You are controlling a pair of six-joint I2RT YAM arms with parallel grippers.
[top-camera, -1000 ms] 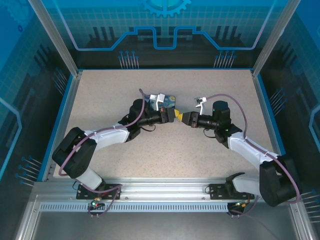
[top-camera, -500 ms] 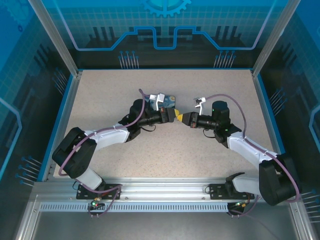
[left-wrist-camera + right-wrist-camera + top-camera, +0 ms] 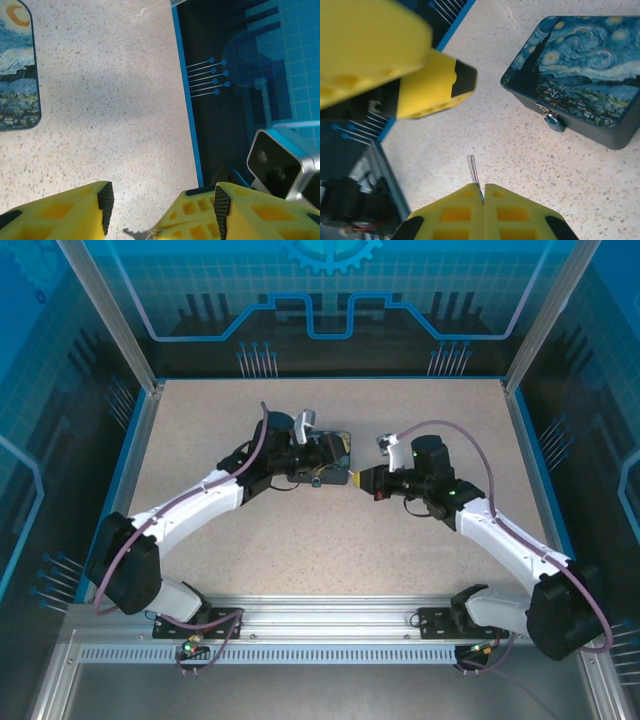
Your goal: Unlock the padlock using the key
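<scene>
The handover looks done. A second ago the two grippers met nose to nose mid-table; now the left gripper has let go, its fingers spread with nothing between the pads, and its arm has swung back toward the tin. The right gripper is pinched tight on the key, whose thin blade sticks out past the fingertips, above the table.

So the key has changed hands and is now in the arm that faces the lock. The padlock hangs at the front latch of the tin, near the key but well clear of it. Its keyhole is too small for me to tell which way it faces.

From here I'd say the next job is lining the blade up with the lock. The left hand is free to steady it.
</scene>
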